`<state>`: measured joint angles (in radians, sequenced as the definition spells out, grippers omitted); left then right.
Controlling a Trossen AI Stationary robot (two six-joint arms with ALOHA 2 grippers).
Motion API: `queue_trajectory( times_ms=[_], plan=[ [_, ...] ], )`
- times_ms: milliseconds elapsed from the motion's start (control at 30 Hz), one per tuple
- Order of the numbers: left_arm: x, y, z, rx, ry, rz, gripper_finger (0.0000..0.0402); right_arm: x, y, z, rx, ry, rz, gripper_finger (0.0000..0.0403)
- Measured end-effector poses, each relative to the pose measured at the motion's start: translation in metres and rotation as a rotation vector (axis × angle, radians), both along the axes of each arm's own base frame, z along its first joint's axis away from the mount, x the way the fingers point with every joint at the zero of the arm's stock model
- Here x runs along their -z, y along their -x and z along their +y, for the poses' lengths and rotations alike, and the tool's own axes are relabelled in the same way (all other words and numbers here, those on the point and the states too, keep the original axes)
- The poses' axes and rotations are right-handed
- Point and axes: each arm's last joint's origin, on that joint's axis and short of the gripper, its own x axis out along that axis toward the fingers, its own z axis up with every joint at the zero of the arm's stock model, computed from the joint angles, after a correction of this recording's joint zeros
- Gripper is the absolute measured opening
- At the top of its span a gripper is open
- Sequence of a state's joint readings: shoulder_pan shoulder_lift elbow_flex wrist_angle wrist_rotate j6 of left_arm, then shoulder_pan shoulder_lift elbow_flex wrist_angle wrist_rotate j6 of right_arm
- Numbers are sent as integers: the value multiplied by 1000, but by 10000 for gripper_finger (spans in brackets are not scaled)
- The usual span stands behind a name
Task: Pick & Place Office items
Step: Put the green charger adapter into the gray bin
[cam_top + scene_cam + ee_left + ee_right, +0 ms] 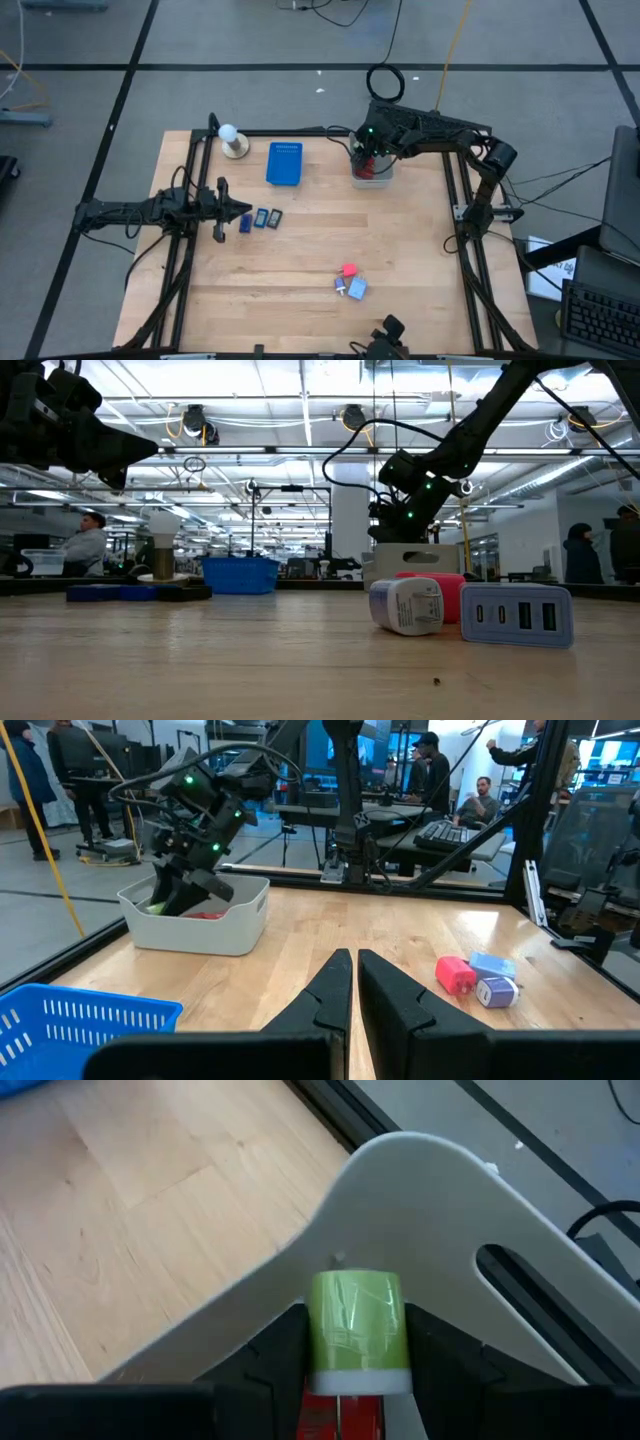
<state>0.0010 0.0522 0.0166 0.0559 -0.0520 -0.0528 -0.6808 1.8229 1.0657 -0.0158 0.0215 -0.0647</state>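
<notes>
Wooden worktop [400,240] seen from above, with the right arm reaching to the white bin [372,172] at its far edge and the left arm parked over the left side. The right tool [356,1342] is partly closed on a green tape roll [357,1330], holding it inside the bin's walls with a red item just beneath; a good placement here would keep the roll well inside the walls as the fingers part, so it neither tips off the rim nor bounces out. The left tool [354,982] is fully closed and holds nothing. Remaining items: three small dark-blue and grey rectangles [259,219] just beside the left tool, and a red, white and light-blue cluster [350,282] toward the front edge. Only the wrist views reveal the gripped roll (the overhead view hides it); the low view shows the cluster to be plug-in chargers [470,610].
</notes>
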Motion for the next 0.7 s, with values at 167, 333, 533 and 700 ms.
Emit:
queue_trajectory(
  times_ms=[167, 333, 533, 700],
  plan=[
    [0, 0, 0, 0, 0, 0, 21, 1, 0, 1, -1, -4, 5, 138],
    [0, 0, 0, 0, 0, 0, 21, 3, 1, 1, -5, -12, 19, 155],
    [0, 0, 0, 0, 0, 0, 21, 5, 1, 2, -1, -21, 24, 180],
    [0, 0, 0, 0, 0, 0, 21, -1, -1, 5, -13, -1, 4, 197]
  ],
)
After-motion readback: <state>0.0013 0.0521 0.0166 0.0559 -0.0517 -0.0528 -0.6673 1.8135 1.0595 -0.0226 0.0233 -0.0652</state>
